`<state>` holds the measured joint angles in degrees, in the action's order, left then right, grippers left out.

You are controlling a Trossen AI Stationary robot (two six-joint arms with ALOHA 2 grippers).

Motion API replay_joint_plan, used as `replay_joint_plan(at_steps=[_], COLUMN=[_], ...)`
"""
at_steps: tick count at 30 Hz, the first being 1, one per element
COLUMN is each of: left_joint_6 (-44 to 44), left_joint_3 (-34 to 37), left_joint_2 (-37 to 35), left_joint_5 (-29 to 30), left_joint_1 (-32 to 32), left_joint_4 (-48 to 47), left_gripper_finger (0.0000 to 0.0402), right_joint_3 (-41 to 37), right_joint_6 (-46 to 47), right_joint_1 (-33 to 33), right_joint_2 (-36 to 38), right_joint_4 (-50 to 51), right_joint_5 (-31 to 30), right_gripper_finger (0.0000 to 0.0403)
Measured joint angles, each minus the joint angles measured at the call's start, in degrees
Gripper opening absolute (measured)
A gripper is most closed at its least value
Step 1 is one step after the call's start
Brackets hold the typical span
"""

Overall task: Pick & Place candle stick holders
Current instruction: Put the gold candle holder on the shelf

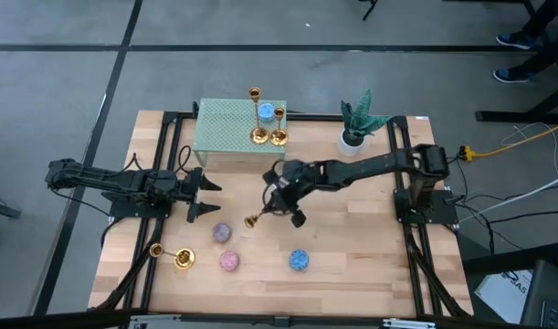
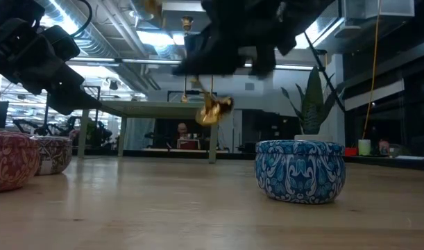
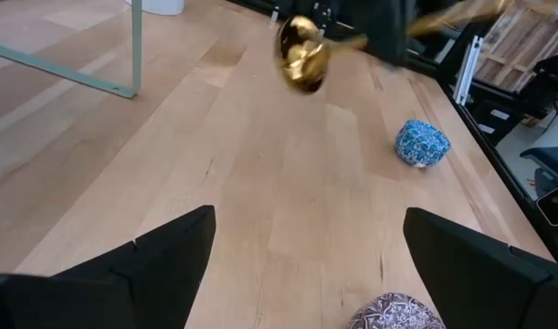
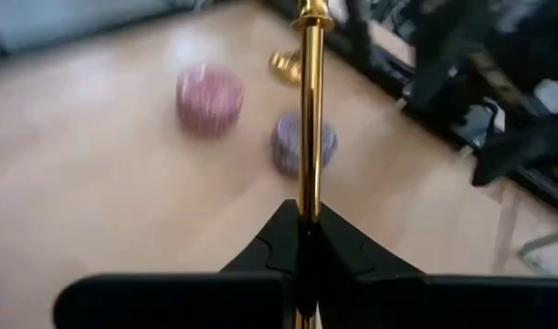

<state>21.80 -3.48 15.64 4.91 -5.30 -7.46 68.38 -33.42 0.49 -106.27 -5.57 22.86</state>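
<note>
Two gold candlesticks [image 1: 268, 135] stand on the green platform [image 1: 222, 135] beyond the right gripper [image 1: 277, 206], whose fingers clamp a third holder [image 4: 308, 119]. A fourth [image 1: 173, 256] lies untouched near the left gripper [image 1: 202, 196], fingers spread apart.

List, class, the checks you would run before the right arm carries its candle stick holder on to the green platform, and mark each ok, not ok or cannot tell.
1. Right gripper shut on the held candle stick holder: ok, its fingers clamp the stem.
2. Holder lifted off the table: ok, the low view shows it in the air.
3. Free room on the green platform: ok, the two standing holders and the blue candle there crowd its right end.
4. Left gripper out of the path: ok, open, at the table's left.
5. Grip firm enough for the swing: cannot tell.
</note>
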Motion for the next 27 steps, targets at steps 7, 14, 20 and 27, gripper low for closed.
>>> replay_joint_plan(at_steps=[7, 14, 20, 27], left_joint_6=[0.0, 0.0, 0.0, 0.0], left_joint_3=[0.0, 0.0, 0.0, 0.0], left_joint_2=[0.0, 0.0, 0.0, 0.0], left_joint_5=[0.0, 0.0, 0.0, 0.0], left_joint_1=[0.0, 0.0, 0.0, 0.0], left_joint_4=[0.0, 0.0, 0.0, 0.0], left_gripper_finger=[0.0352, 0.0353, 0.0354, 0.0353], right_joint_3=[0.0, 0.1, 0.1, 0.1], right_joint_6=[24.3, 38.7, 37.6, 33.4], right_joint_1=[-1.4, -1.3, -1.3, -1.2], right_joint_2=[4.1, 4.1, 4.1, 4.0], right_joint_4=[-8.9, -25.2, -31.5, -32.5], right_joint_5=[2.3, -2.2, -9.0, -21.9], right_gripper_finger=[0.0015, 0.0015, 0.0015, 0.0015])
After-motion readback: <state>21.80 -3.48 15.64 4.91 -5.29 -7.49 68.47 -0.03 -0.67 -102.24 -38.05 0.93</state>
